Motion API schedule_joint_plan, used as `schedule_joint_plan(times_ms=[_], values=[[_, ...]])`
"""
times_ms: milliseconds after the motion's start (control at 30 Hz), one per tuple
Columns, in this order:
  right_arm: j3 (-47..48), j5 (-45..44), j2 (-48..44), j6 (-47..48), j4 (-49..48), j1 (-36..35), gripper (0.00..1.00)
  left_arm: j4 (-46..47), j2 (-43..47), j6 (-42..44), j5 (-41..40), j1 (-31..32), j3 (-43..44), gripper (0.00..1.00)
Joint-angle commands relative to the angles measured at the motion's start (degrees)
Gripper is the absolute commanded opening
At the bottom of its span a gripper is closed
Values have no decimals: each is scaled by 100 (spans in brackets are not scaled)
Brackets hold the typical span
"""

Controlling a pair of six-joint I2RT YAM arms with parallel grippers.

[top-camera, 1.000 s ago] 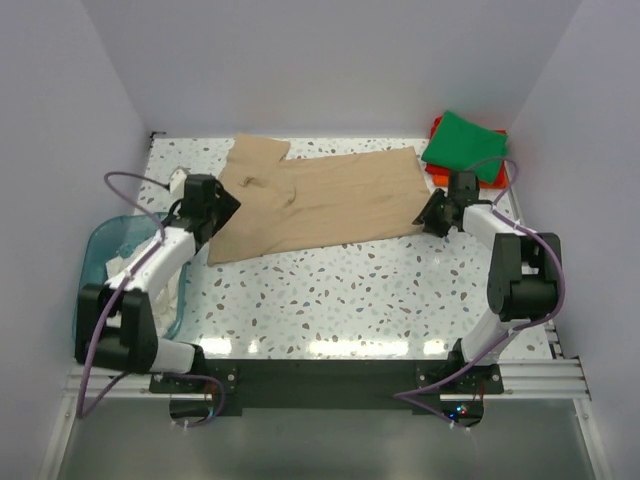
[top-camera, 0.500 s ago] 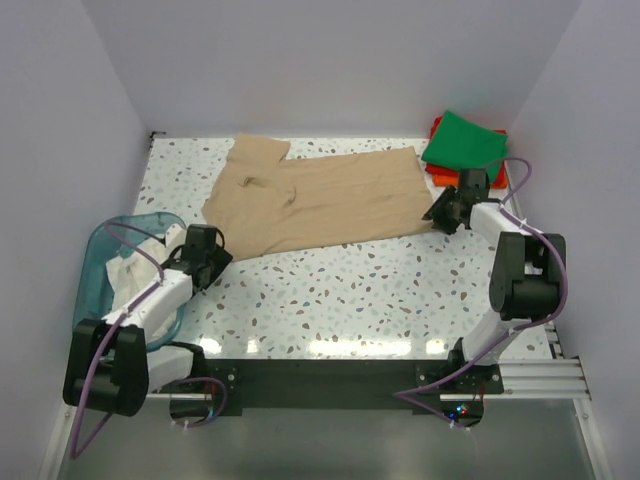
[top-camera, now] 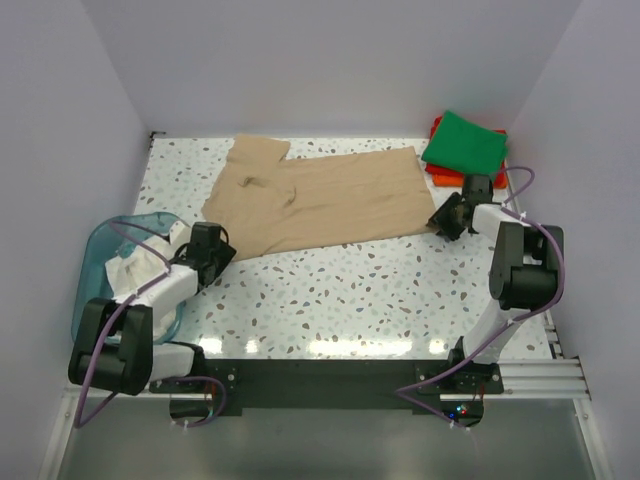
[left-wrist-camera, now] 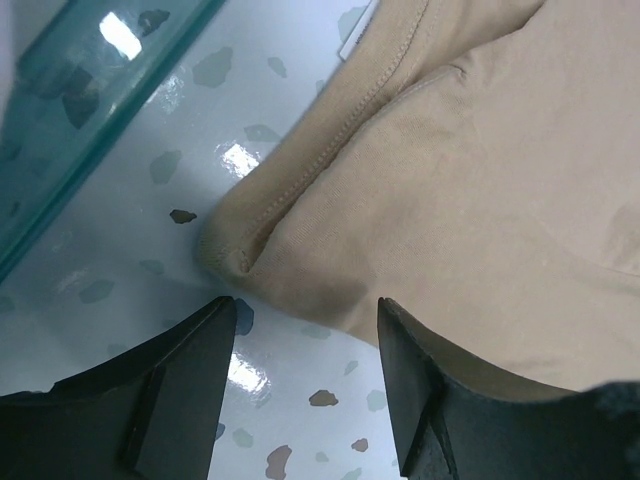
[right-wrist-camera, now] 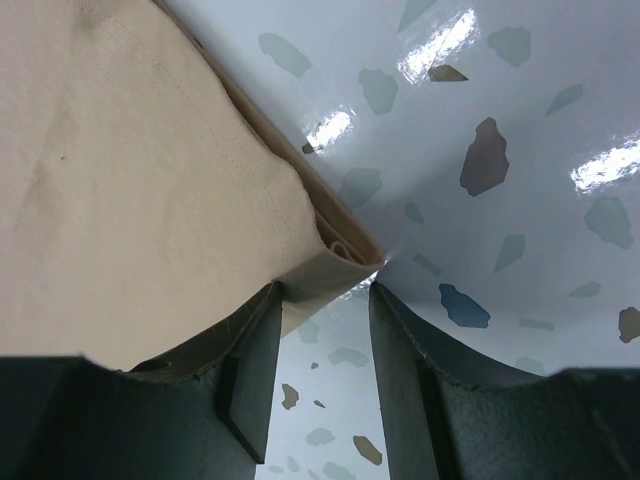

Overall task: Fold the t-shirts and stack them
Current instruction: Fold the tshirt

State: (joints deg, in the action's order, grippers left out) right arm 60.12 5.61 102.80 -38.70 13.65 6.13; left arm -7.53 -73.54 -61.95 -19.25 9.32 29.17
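Two grippers I see low on the table (top-camera: 330, 290), left gripper (left-wrist-camera: 305, 312) spread wide at the near-left corner of the tan t-shirt (top-camera: 320, 205), nothing pinched, right gripper (right-wrist-camera: 325, 290) half spread astride its near-right corner, shirt flat mid-table, green t-shirt (top-camera: 463, 140) atop orange-red t-shirt (top-camera: 443, 177), far right.

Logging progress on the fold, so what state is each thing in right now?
tan t-shirt: spread on the table
green t-shirt: folded, atop the orange-red t-shirt
white t-shirt: crumpled in the basket
left gripper: open at the tan corner
right gripper: open astride the opposite corner
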Motion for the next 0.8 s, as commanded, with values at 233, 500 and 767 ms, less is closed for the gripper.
schedule_joint_plan(times_ms=[233,500,767], values=[[-53,-95,170,-182,-442,2,42,76,-380,-10,-572,-27,168,46],[44,-147,-5,-147,-161,-7,0,-354,-337,148,-773,-44,607,0],[-421,-297,-1094,37,453,265,0,-1083,603,219,-976,-36,573,0]])
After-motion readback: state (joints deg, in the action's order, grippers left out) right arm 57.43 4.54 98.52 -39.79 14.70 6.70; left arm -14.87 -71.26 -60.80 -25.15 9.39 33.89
